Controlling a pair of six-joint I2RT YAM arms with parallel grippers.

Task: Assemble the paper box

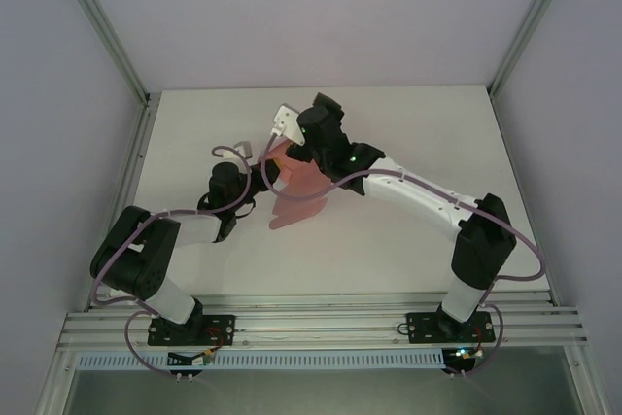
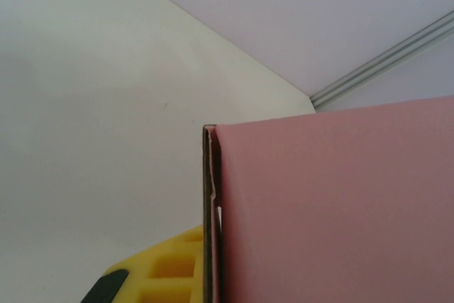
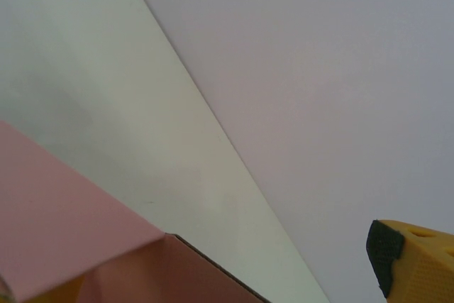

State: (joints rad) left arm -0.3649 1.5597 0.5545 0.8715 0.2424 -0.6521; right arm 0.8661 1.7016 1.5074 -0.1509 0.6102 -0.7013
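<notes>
Paper box (image 1: 299, 190) sits mid-desk (image 1: 418, 133) between the two arms, a partly folded pink sheet with flaps fanning toward the near side. Left gripper (image 1: 260, 185) is clenched, apparently pinching the box's left edge; the contact itself is hard to see from above. In the left wrist view a folded card edge stands upright close to the camera, layers doubled, with a yellow finger (image 2: 167, 267) just beside it at the bottom. Right gripper (image 1: 294, 140) is spread wide at the box's far end, grasping nothing. In the right wrist view one yellow finger (image 3: 415, 260) is at lower right, apart from the card, and a pink flap crease is at lower left.
</notes>
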